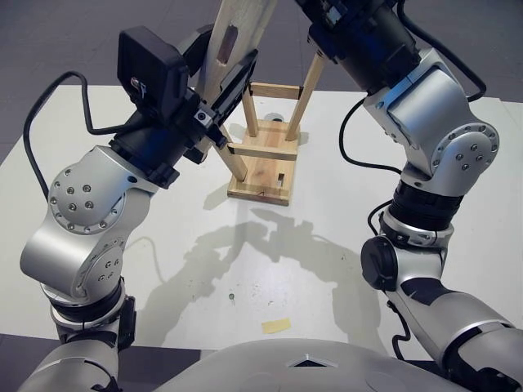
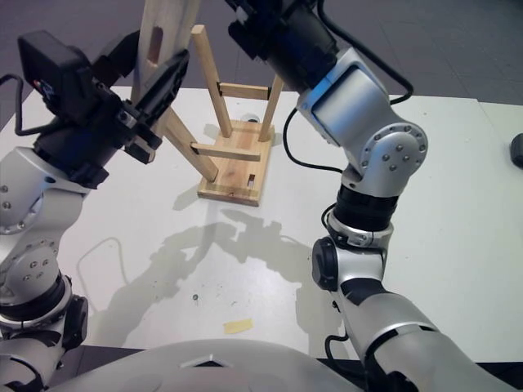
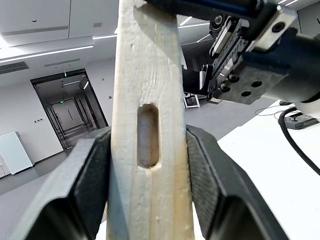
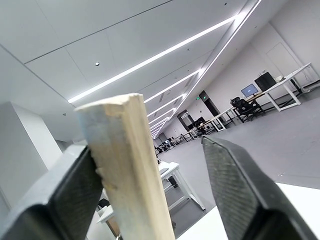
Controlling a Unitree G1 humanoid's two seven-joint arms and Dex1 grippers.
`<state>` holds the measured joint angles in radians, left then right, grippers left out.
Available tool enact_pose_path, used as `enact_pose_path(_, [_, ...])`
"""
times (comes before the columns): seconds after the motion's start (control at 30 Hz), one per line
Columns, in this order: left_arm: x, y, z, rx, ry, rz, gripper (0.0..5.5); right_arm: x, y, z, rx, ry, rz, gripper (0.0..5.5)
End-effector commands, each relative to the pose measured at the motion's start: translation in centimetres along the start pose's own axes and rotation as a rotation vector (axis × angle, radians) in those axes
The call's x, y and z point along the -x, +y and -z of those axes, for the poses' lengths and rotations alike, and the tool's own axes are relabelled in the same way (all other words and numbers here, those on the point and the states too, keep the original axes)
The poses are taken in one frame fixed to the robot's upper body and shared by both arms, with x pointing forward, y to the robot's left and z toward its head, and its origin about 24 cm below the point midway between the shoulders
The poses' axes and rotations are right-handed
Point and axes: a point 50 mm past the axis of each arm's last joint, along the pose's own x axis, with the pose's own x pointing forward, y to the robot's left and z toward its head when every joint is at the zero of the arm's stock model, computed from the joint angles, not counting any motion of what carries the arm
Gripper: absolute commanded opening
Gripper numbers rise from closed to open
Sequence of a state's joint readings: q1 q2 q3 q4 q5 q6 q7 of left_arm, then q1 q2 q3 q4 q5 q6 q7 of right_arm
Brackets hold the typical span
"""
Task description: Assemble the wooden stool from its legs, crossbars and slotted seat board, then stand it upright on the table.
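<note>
The head views showed what the wrist cameras did not: a seat board (image 1: 263, 175) lay flat on the white table (image 1: 368, 212), below and beyond both sets of jaws. Thin legs (image 1: 250, 110) stood up from it, joined by crossbars (image 1: 274, 90). The left wrist view gave the close look. The left gripper (image 3: 148, 180) was clenched on a broad wooden leg (image 3: 150, 75), with one dark pad pressed to each side and an oval slot (image 3: 148, 135) facing the camera between the pads. The head views cut off the leg's upper end, and its lower part passed out of sight behind the gripper. In the right wrist view the right gripper (image 4: 165, 185) had its jaws spread wide. A sawn end of wood (image 4: 122, 165) lay against one finger (image 4: 65, 200) and apart from the other (image 4: 240, 190). Which piece this wood belonged to could not be made out.
</note>
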<state>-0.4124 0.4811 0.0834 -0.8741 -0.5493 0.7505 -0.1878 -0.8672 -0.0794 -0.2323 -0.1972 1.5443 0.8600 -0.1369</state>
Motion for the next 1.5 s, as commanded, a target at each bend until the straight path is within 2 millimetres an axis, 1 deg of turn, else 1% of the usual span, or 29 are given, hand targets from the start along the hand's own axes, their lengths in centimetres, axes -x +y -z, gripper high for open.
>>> enact_pose_path(0.03, [-0.1,-0.3,0.4,-0.017,0.018,0.010,2.06,-0.4,0.0,0.0,-0.020,0.030,0.039,2.60])
enact_pose_path(0.2, [-0.4,-0.4,0.9,-0.033,0.035,0.017,2.06,-0.6,-0.6,0.4,-0.029,0.063,0.096,1.75])
enact_pose_path(0.33, [-0.6,-0.6,1.1,-0.042,0.038,0.022,2.06,-0.3,-0.6,0.0,-0.006,0.042,0.101,1.19])
enact_pose_path(0.57, [-0.6,-0.5,1.3,-0.055,0.044,0.021,2.06,0.3,-0.8,-0.7,0.019,0.028,0.129,1.04])
enact_pose_path(0.7, [-0.7,-0.5,1.4,-0.061,0.045,0.005,2.06,0.2,-0.5,-0.7,0.019,0.020,0.109,1.04])
enact_pose_path(0.73, [-0.8,-0.4,1.5,-0.057,0.048,0.000,2.43,0.2,-0.5,-0.6,0.023,0.025,0.108,1.04])
enact_pose_path(0.87, [-1.1,-0.6,1.9,-0.031,0.057,0.009,3.06,0.3,-1.7,0.2,0.072,0.083,0.181,1.02])
enact_pose_path(0.97, [-1.3,-0.9,2.1,-0.016,0.053,0.019,3.56,0.4,-2.1,0.3,0.084,0.084,0.194,1.02])
enact_pose_path(1.1, [-1.1,-1.1,1.7,0.006,0.032,0.032,4.22,0.6,-2.7,-0.2,0.150,0.071,0.235,1.02])
enact_pose_path(1.17, [-0.7,-0.7,1.1,0.014,0.012,0.035,4.60,0.8,-2.8,-1.2,0.167,0.034,0.248,1.02])
enact_pose_path(1.2, [-0.5,-0.3,0.6,0.025,-0.008,0.032,4.71,1.1,-2.8,-2.1,0.183,0.002,0.254,1.02])
enact_pose_path(1.23, [-0.2,0.2,0.1,0.033,-0.028,0.030,4.94,1.4,-2.8,-3.0,0.215,-0.024,0.264,1.02])
enact_pose_path(1.3, [0.6,1.9,-1.4,0.061,-0.104,-0.021,5.23,2.9,-3.4,-5.1,0.268,-0.099,0.333,1.02])
enact_pose_path(1.33, [1.2,3.6,-2.2,0.085,-0.157,-0.101,5.40,4.1,-3.9,-6.5,0.290,-0.157,0.387,1.02])
enact_pose_path(1.4, [2.8,7.4,-3.2,0.136,-0.246,-0.317,5.40,6.4,-4.4,-8.5,0.321,-0.268,0.462,1.02])
enact_pose_path(1.43, [3.8,9.1,-3.2,0.167,-0.263,-0.434,5.40,7.5,-4.3,-9.3,0.337,-0.316,0.478,1.02])
enact_pose_path(1.47, [5.1,11.2,-2.2,0.191,-0.234,-0.592,5.40,9.0,-4.3,-9.7,0.360,-0.359,0.521,1.02])
enact_pose_path(1.5, [6.4,12.7,-0.6,0.203,-0.165,-0.735,5.40,10.0,-4.4,-9.8,0.379,-0.390,0.562,1.02])
